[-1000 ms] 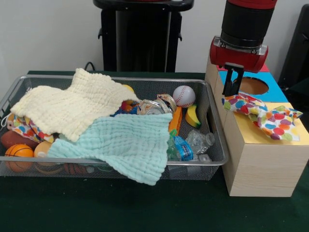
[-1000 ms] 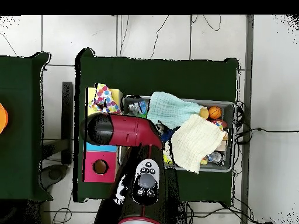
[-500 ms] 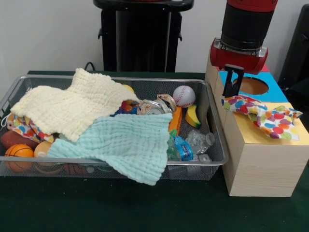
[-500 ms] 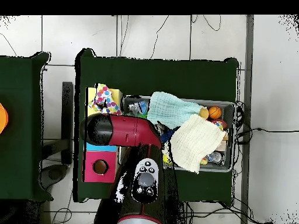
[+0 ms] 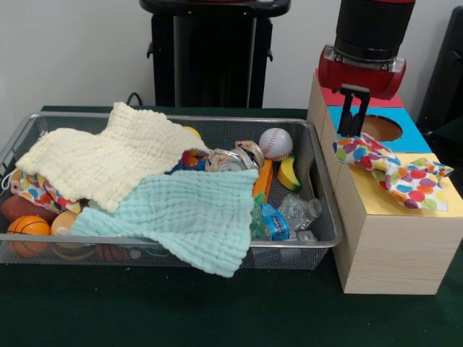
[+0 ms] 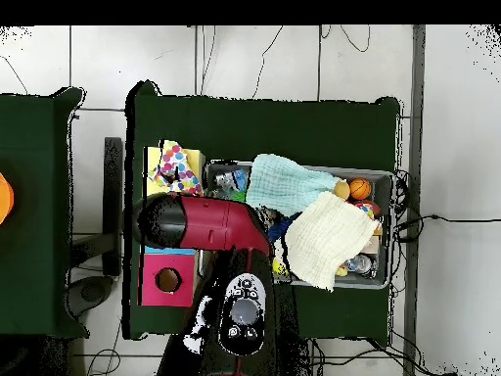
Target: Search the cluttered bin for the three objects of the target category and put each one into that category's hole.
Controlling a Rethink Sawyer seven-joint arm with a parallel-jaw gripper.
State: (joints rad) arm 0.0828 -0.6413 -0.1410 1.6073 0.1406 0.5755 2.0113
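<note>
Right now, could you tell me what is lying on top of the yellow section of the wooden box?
A polka-dot cloth lies crumpled on the yellow section of the wooden box, one end reaching toward the blue section. Whether the yellow section has a hole beneath the cloth cannot be seen.

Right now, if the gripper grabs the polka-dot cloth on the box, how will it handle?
Probably floppy: the polka-dot cloth lies crumpled in folds on the box, so it should sag from one pinch. It looks light. One corner overhangs the yellow top's edge, so it may drag or slide.
</note>
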